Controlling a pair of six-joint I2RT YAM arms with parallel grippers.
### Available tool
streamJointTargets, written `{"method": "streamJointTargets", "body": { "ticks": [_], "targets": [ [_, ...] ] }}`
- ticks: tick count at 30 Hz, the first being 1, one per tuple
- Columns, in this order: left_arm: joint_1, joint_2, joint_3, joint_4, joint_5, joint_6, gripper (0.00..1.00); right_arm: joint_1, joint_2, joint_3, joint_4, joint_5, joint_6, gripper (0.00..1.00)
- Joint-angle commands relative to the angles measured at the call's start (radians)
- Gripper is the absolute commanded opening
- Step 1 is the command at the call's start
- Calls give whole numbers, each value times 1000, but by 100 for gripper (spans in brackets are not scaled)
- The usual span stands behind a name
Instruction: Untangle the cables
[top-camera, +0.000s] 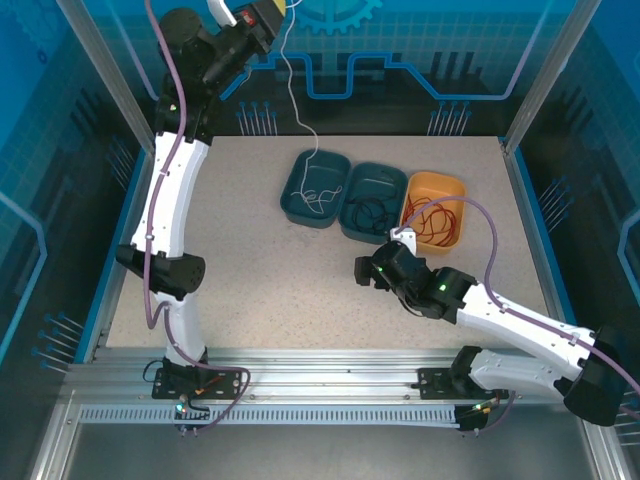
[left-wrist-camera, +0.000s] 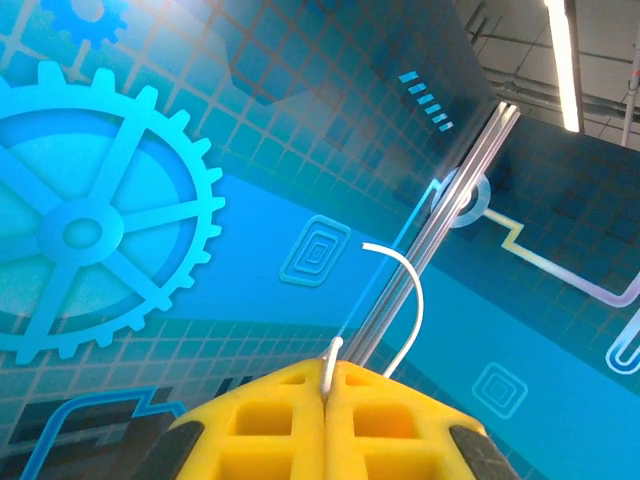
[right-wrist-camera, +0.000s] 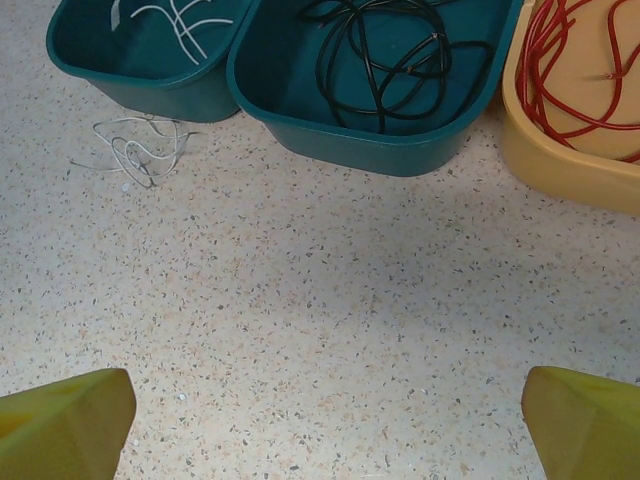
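Note:
My left gripper (top-camera: 270, 12) is raised high at the back and shut on the white cable (left-wrist-camera: 412, 300); its yellow fingers (left-wrist-camera: 270, 420) pinch the cable's end. The white cable (top-camera: 313, 190) hangs down from it into the left teal tray (top-camera: 288, 202). The black cable (right-wrist-camera: 380, 55) lies coiled in the middle teal tray (right-wrist-camera: 330, 145). The red cable (right-wrist-camera: 575, 55) lies in the orange tray (right-wrist-camera: 560, 165). My right gripper (right-wrist-camera: 320, 425) is open over bare table in front of the trays, with nothing between its fingers.
The three trays stand side by side at the back right of the speckled table (top-camera: 260, 260). A thin pale wire loop (right-wrist-camera: 135, 152) lies on the table just in front of the left teal tray. Metal frame posts and blue walls enclose the table.

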Motion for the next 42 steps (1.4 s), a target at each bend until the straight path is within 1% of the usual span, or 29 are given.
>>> {"method": "streamJointTargets", "body": {
  "ticks": [1, 6, 12, 14, 19, 24, 29, 32, 35, 38, 42],
  "targets": [
    [7, 20, -3, 70, 9, 6, 0, 14, 4, 12, -25, 14, 31, 100],
    [7, 41, -20, 64, 9, 19, 0, 14, 7, 12, -31, 12, 40, 100],
    [7, 42, -137, 38, -2, 55, 0, 15, 8, 20, -46, 14, 47, 100],
    [7, 37, -196, 30, 5, 63, 0, 15, 10, 20, -50, 14, 48, 100],
    [6, 15, -407, 52, 8, 66, 0, 14, 17, 26, -57, 14, 50, 100],
    [-13, 27, -512, -59, -26, 114, 0, 14, 23, 38, -84, 18, 60, 100],
    [-43, 36, -607, -146, -130, 179, 0, 14, 24, 52, -120, 27, 71, 100],
    [-49, 51, -634, -204, -201, 205, 0, 14, 23, 56, -136, 27, 79, 100],
    [-64, 61, -625, -291, -312, 243, 0, 11, 25, 60, -145, 25, 78, 100],
    [-73, 33, -671, -293, -392, 253, 0, 7, 34, 68, -148, 21, 69, 100],
    [-82, 0, -701, -319, -532, 280, 0, 5, 49, 72, -145, 14, 71, 100]
  ]
}}
